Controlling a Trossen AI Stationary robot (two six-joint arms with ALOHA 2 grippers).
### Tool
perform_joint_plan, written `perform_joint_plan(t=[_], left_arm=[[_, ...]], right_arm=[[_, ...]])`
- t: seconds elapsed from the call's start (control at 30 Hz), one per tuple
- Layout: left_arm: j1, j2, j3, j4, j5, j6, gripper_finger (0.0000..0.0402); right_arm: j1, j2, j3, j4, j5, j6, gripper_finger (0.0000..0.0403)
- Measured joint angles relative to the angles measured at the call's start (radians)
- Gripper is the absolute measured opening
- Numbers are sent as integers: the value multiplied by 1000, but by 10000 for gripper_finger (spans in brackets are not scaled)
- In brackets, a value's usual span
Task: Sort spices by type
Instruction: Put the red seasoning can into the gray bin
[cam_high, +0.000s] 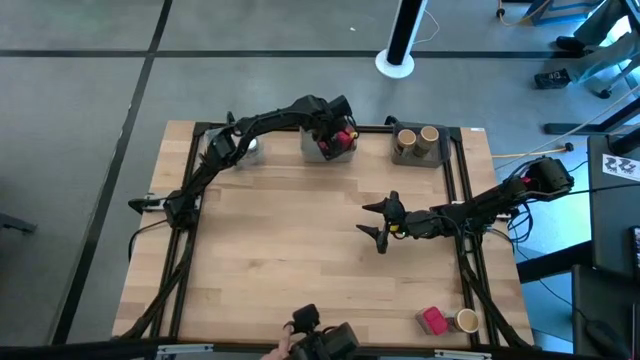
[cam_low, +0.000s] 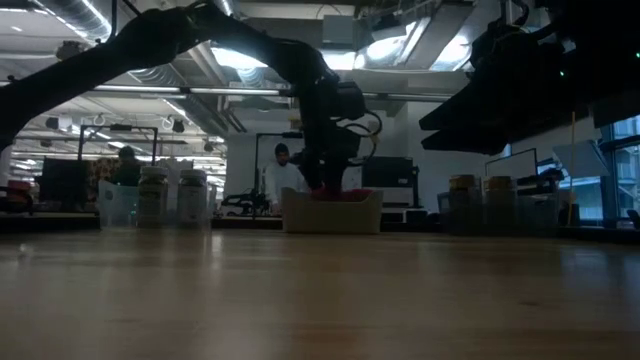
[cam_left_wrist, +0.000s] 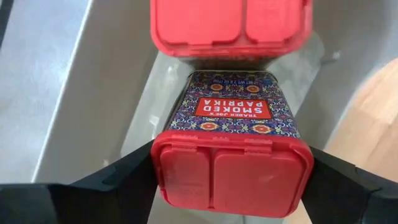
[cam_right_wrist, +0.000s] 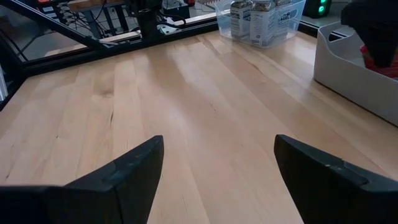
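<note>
My left gripper (cam_high: 337, 133) reaches steeply down into the middle grey tray (cam_low: 332, 212) at the far edge, shut on a red-capped spice packet (cam_left_wrist: 230, 106) labelled smoked paprika. A second red packet (cam_left_wrist: 230, 25) stands in the tray just beyond it. White-capped jars (cam_low: 165, 195) stand in the clear left tray. Tan-brown jars (cam_high: 418, 140) stand in the right tray. One red packet (cam_high: 433, 320) and one tan jar (cam_high: 466, 321) sit on the table at the near right. My right gripper (cam_high: 378, 222) hovers open over mid-table. My left gripper pinches the packet between its two fingers (cam_left_wrist: 124, 177), one on each side, just below the red cap (cam_left_wrist: 230, 177). The fingers come from above, pointing steeply down. The packet stands upright inside the tray, cap up. Whether its bottom rests on the tray floor, I cannot tell.
The three trays line the far edge. Bare wood lies across the table's middle (cam_right_wrist: 186, 112). A person's hand (cam_high: 285, 347) with a dark device shows at the near edge. Black rails run along the table's left and right sides.
</note>
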Motion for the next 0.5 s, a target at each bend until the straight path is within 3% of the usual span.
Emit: perform_joint_plan(t=[0.27, 0.5], left_arm=[[-3, -2, 0, -15, -26, -32, 342], [-29, -12, 72, -53, -54, -13, 346]], right_arm=[[0, 0, 0, -1, 0, 0, 303], [0, 0, 0, -5, 0, 0, 303]])
